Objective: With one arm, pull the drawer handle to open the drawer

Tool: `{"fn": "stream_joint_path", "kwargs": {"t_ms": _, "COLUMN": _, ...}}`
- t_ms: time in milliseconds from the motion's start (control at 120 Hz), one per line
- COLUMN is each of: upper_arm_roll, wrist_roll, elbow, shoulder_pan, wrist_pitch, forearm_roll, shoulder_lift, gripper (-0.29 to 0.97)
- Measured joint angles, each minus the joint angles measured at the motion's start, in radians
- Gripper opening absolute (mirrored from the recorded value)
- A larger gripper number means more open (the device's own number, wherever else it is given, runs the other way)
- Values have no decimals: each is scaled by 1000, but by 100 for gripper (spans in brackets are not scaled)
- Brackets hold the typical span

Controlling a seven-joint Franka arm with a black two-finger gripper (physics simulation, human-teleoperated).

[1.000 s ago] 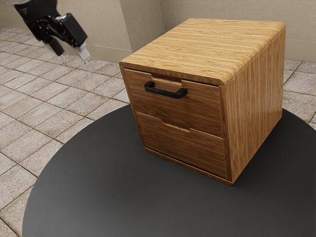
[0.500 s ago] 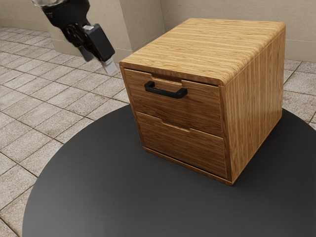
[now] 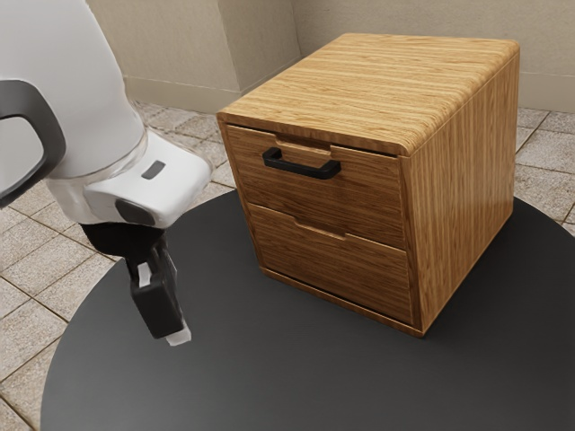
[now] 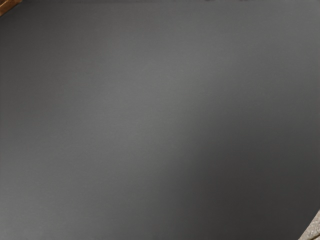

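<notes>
Black table (image 3: 269,377) | gripper (image 3: 176,334) low, far from handle (image 3: 301,164), open-or-closed unclear | risk: misaligned approach hits drawer (image 3: 359,193) front

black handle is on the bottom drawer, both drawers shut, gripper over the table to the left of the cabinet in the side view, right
Not quite. The exterior view shows the black handle on the top drawer, not the bottom drawer. The rest holds: both drawers are shut and the gripper hangs over the table at the exterior view's left of the cabinet.
</notes>
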Motion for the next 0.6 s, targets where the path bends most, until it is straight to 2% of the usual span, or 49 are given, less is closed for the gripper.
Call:
{"fn": "stream_joint_path", "kwargs": {"t_ms": 133, "upper_arm_roll": 26, "wrist_roll": 247, "elbow": -141, "shoulder_pan": 0, "wrist_pitch": 233, "forearm_roll": -21, "shoulder_lift": -39, "gripper": 68}}
{"fn": "stream_joint_path", "kwargs": {"t_ms": 283, "upper_arm_roll": 44, "wrist_roll": 440, "elbow": -197, "shoulder_pan": 1, "wrist_pitch": 385, "forearm_roll": -24, "shoulder_lift": -80, "gripper": 68}}
{"fn": "stream_joint_path", "kwargs": {"t_ms": 467, "upper_arm_roll": 44, "wrist_roll": 522, "elbow": -254, "shoulder_pan": 1, "wrist_pitch": 487, "forearm_roll": 74, "shoulder_lift": -109, "gripper": 68}}
{"fn": "stream_joint_path", "kwargs": {"t_ms": 600, "upper_arm_roll": 83, "wrist_roll": 561, "elbow": -280, "shoulder_pan": -20, "wrist_pitch": 545, "forearm_roll": 108, "shoulder_lift": -113, "gripper": 68}}
